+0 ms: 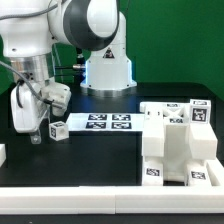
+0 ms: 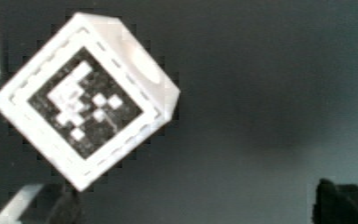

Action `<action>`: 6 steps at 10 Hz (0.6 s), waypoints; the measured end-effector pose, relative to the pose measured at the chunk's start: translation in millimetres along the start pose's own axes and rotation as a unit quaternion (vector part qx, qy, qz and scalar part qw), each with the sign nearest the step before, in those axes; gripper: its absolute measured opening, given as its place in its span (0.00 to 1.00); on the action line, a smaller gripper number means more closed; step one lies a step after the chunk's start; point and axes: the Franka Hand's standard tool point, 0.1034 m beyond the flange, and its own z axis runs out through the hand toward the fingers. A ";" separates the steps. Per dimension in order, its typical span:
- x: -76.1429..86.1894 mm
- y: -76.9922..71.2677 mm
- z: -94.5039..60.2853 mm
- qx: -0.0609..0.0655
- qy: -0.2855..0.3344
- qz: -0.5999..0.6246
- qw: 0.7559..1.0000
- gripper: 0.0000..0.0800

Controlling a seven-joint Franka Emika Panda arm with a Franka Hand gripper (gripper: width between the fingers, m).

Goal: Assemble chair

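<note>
Hand (image 1: 36,135) wide open, holding nothing, low over the worktop (image 1: 100,160). Small tagged cube (image 1: 57,129) just beside it. Chair parts (image 1: 178,140) stacked well apart, toward exterior view's right.

A black table (image 1: 110,165) carries everything. The marker board (image 1: 108,122) lies flat near its middle, with a small tagged cube (image 1: 56,129) just beside it on the exterior view's left. On the exterior view's right sits the chunky white chair (image 1: 178,145) assembly (tags on several faces).
</note>
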 end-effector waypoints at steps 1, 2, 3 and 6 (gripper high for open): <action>-0.2 2.2 0.3 -0.004 -0.005 0.003 1.000 0.81; 1.6 7.5 -0.4 -0.005 -0.012 0.026 1.000 0.81; 0.7 19.0 -0.4 0.003 -0.015 0.100 0.995 0.81; -13.5 22.7 0.8 0.027 -0.009 0.212 0.977 0.81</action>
